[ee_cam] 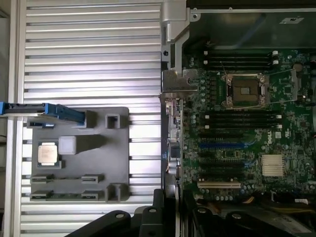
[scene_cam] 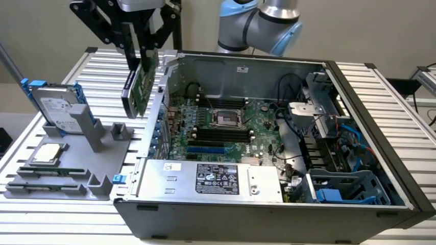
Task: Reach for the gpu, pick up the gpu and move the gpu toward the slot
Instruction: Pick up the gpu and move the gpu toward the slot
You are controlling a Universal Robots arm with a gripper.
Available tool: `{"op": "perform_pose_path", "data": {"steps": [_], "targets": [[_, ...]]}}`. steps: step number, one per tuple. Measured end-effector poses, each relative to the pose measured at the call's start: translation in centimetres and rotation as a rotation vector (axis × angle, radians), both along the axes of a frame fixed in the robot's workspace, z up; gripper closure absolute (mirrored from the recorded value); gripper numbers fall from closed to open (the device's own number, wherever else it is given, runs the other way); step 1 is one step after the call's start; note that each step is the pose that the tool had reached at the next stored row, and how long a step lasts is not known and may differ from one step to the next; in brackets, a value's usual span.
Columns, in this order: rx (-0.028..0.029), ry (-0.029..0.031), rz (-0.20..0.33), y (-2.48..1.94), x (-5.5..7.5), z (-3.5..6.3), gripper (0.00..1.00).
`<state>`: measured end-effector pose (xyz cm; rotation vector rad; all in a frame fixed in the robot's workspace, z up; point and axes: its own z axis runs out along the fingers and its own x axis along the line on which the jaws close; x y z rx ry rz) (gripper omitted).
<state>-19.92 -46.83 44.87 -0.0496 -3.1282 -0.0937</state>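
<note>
The gpu (scene_cam: pixel 140 87) hangs on edge, long axis near vertical and slightly tilted, lifted just outside the open computer case's (scene_cam: pixel 272 214) wall on the exterior view's left. The gripper (scene_cam: pixel 140 51) pinches its top edge. Beside it, the grey parts tray (scene_cam: pixel 68 163) holds the hard drive (scene_cam: pixel 58 107).

Green gpu (scene_cam: pixel 141 84) with silver bracket, upper left of the frame; black gripper (scene_cam: pixel 140 51); green motherboard (scene_cam: pixel 225 127) with blue slot; silver hard drive (scene_cam: pixel 58 109) with blue rails; grey holder (scene_cam: pixel 75 163); silver chip (scene_cam: pixel 46 152); ribbed silver desk (scene_cam: pixel 102 69); dark grey computer case (scene_cam: pixel 272 219).
</note>
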Motion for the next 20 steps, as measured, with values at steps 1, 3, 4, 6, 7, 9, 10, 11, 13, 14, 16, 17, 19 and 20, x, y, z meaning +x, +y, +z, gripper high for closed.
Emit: {"op": "perform_pose_path", "data": {"steps": [1, 3, 4, 6, 7, 9, 10, 11, 13, 14, 16, 17, 19, 20], "targets": [[0.0005, 0.0003, 0.000, 0.00, 0.4, 0.00, 0.74], [0.0016, 0.0007, 0.000, 0.00, 1.4, 0.00, 0.74], [0.0020, 0.0009, 0.000, 0.00, 1.8, 0.00, 0.74], [0.0023, 0.0016, 0.000, 0.00, 2.7, 0.01, 0.74], [0.0025, 0.0018, 0.000, 0.00, 3.2, 0.00, 0.74], [0.0026, 0.0021, 0.000, 0.00, 4.1, 0.00, 0.74], [0.0024, 0.0022, 0.000, 0.00, 4.5, 0.00, 0.74], [0.0025, 0.0023, 0.000, 0.01, 5.0, -0.02, 0.74], [0.0025, 0.0023, 0.000, 0.03, 5.9, -0.06, 0.74], [0.0025, 0.0024, 0.000, 0.04, 6.4, -0.08, 0.74], [0.0025, 0.0025, 0.000, 0.08, 7.3, -0.15, 0.74], [0.0024, 0.0026, 0.000, 0.10, 7.7, -0.20, 0.74], [0.0025, 0.0027, 0.000, 0.16, 8.6, -0.33, 0.74], [0.0025, 0.0027, 0.000, 0.20, 9.1, -0.42, 0.74]]}}
